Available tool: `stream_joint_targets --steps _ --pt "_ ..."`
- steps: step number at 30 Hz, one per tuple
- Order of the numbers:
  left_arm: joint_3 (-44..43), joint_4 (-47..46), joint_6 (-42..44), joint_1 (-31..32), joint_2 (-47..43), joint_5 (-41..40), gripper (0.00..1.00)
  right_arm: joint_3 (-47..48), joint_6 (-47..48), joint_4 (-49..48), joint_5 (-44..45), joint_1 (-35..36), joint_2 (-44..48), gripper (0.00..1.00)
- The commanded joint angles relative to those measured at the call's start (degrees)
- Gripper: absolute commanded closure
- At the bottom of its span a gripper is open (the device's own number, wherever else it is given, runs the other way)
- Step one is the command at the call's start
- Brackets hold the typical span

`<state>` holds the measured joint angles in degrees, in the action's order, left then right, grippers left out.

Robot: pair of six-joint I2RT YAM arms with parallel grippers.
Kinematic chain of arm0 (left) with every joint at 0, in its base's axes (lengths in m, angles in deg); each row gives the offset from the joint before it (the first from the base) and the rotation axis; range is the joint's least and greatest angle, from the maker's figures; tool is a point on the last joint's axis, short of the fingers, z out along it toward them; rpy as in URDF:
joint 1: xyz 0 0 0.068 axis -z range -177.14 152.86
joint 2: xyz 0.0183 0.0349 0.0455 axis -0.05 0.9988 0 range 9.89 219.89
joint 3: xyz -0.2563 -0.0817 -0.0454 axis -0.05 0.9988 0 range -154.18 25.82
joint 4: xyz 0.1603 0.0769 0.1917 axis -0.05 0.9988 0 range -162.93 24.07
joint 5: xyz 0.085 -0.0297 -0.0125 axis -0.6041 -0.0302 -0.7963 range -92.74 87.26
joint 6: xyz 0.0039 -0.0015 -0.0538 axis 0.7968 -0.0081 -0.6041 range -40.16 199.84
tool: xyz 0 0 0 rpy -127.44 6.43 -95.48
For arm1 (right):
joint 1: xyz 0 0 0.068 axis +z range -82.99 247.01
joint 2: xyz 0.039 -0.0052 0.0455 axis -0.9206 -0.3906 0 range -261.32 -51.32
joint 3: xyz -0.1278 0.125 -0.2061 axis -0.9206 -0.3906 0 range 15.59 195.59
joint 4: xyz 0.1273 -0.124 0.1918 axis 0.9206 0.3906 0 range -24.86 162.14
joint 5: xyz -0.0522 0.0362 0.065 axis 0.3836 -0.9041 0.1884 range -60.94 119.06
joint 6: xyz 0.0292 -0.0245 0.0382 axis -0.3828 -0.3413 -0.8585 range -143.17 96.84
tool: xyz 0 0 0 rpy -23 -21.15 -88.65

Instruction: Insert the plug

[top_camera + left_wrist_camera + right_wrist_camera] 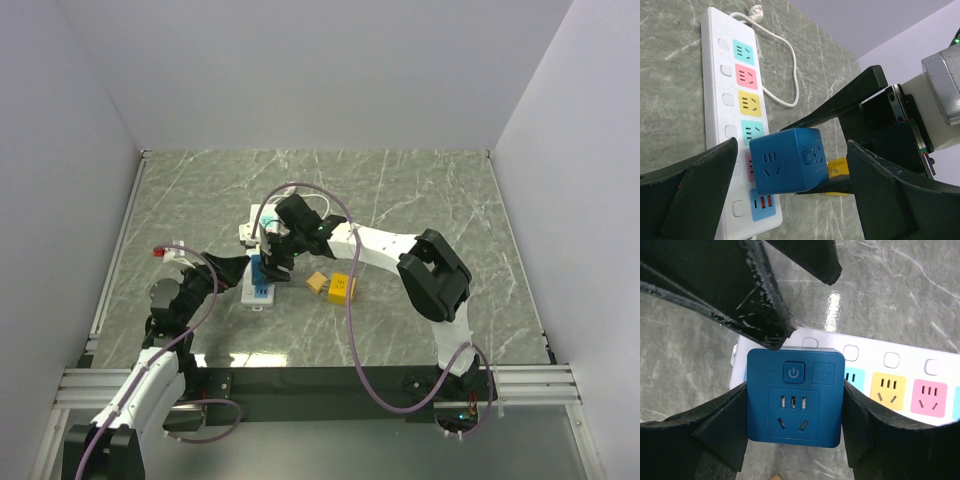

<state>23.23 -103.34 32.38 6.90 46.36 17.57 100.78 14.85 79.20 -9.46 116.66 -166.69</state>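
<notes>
1. Right gripper (795,405): closed partway on the blue cube-shaped plastic plug (795,397). Its two black fingers (722,415) press flat against the plug's left and right side walls. The face with the power button and socket holes points at the wrist camera.

2. Plug position: the plug is over the near end of the long white plastic power strip (720,75), which lies flat on the green marble-pattern table (420,200). In the left wrist view the plug is slightly tilted. It covers the pink socket next to the blue USB panel (762,202) and overlaps the edge of the teal socket beyond it. Whether the pins are seated in the strip cannot be told (the underside is hidden in all three views).

3. Left gripper (792,147): fully spread and holding nothing. Its black fingers (700,190) stand one on each side of the plug, close to it, with a visible gap on both sides.

4. Other items: the strip's white cord (785,65) curls on the table beside the far sockets. A yellow block (341,289) and a smaller tan block (317,282) lie just to the right of the strip.
</notes>
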Motion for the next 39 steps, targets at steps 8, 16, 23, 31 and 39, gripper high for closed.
stream_joint_targets --steps 8,16,23,31,39 --pt "1.5 -0.3 0.9 -0.3 -1.7 1.3 0.04 -3.8 -8.0 -6.1 9.5 0.8 0.2 1.00" --pt "1.5 -0.5 1.0 -0.3 -1.8 1.7 0.04 -4.9 -10.9 -7.4 13.1 0.8 0.8 1.00" --pt "2.3 -1.7 1.2 -0.3 1.4 0.3 0.05 -4.1 -10.2 -6.2 15.0 2.0 0.5 1.00" --pt "2.1 -1.6 1.8 -0.3 3.3 -1.9 0.09 -2.9 -10.1 -5.8 15.2 2.5 -0.2 1.00" --pt "0.6 -2.0 2.1 0.9 8.5 -3.4 0.16 -1.2 -11.0 -5.8 15.0 2.6 -0.8 1.00"
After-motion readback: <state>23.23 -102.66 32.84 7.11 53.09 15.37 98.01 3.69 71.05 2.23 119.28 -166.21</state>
